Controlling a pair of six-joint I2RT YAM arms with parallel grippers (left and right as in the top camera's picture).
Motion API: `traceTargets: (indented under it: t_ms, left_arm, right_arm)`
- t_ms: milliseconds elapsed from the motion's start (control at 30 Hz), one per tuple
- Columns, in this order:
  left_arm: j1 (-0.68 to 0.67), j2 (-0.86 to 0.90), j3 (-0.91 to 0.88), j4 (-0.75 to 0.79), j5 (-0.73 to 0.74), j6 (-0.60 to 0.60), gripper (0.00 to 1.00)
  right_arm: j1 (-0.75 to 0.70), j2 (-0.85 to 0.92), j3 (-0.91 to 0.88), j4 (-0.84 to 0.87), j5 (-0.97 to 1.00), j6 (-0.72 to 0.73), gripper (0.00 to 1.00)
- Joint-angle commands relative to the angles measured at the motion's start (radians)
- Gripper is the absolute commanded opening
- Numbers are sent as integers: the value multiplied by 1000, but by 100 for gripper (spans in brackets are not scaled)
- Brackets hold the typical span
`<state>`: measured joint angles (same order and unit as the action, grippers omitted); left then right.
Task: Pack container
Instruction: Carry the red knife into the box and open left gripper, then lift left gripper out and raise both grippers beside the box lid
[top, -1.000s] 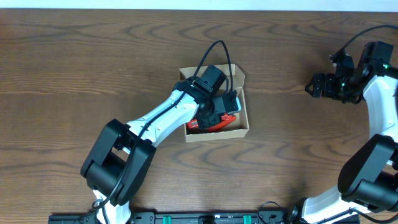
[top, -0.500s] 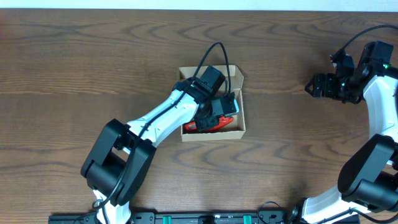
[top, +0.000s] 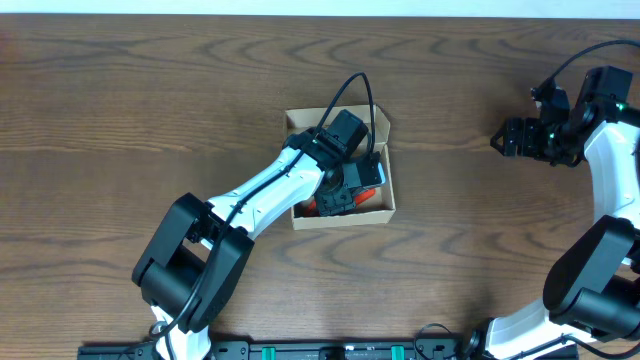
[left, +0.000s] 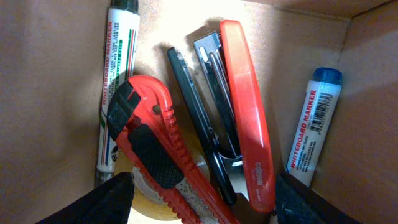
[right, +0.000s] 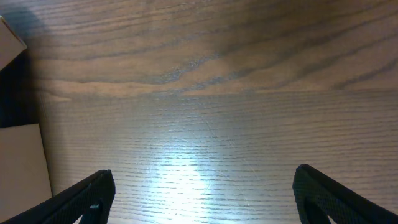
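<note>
The container (top: 300, 216) is a small tan cardboard box, open in the middle of the table. My left gripper (top: 350, 186) reaches down into it. Inside, the left wrist view shows a black whiteboard marker (left: 114, 81), a red utility knife (left: 157, 149), a red stapler (left: 247, 137) and a blue whiteboard marker (left: 314, 134) lying on the container's floor (left: 50, 93). A tape roll (left: 149, 190) lies partly under the knife. My left gripper (left: 199, 208) is open, its fingers apart on either side of the knife and stapler. My right gripper (top: 512, 140) is open over bare wood (right: 205, 124) at the far right.
The container's hinged flap (top: 382, 122) stands open along its far side. A black cable (top: 345, 85) loops above the left wrist. Tan cardboard (right: 22, 165) shows at the left edge of the right wrist view.
My left gripper has opened inside the container, leaving the red items lying there. The container has slid slightly left. The right arm has not moved.
</note>
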<state>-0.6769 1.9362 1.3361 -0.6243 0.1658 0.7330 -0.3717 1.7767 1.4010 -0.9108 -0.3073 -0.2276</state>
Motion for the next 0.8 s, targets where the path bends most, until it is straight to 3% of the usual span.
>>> traceTargets:
  t_ms: [0,167,300,400,500,533,567,633,767]
  left_arm:
    - [0,-16,24,-4,-20,-1,70]
    - [0,-86,25,-5,-75,-25,75]
    - [4,-180,29,-9,-152,-95,85]
    - [19,-264,42,-39,-177,-149,86]
    - [58,-342,55,-73,-180,-219,67]
    - [80,-367,56,-80,-180,-254,62]
    - [103,-385,56,-84,-176,-290,61]
    - [174,-420,56,-91,-149,-401,66]
    - [335,-433,56,-124,-4,-575,70]
  right_arm:
    - [7,0,-3,1,-15,-13,85]
    - [7,0,-3,1,-15,-13,85]
    - [7,0,-3,2,-23,-26,86]
    - [7,-2,7,2,-95,-50,86]
    - [7,-6,33,0,-159,-50,82]
    - [7,-6,48,-8,-179,-50,76]
    - [7,-6,65,-20,-206,-50,60]
    - [9,-6,91,-40,-285,-38,3]
    - [21,-4,95,-55,-479,30,1]
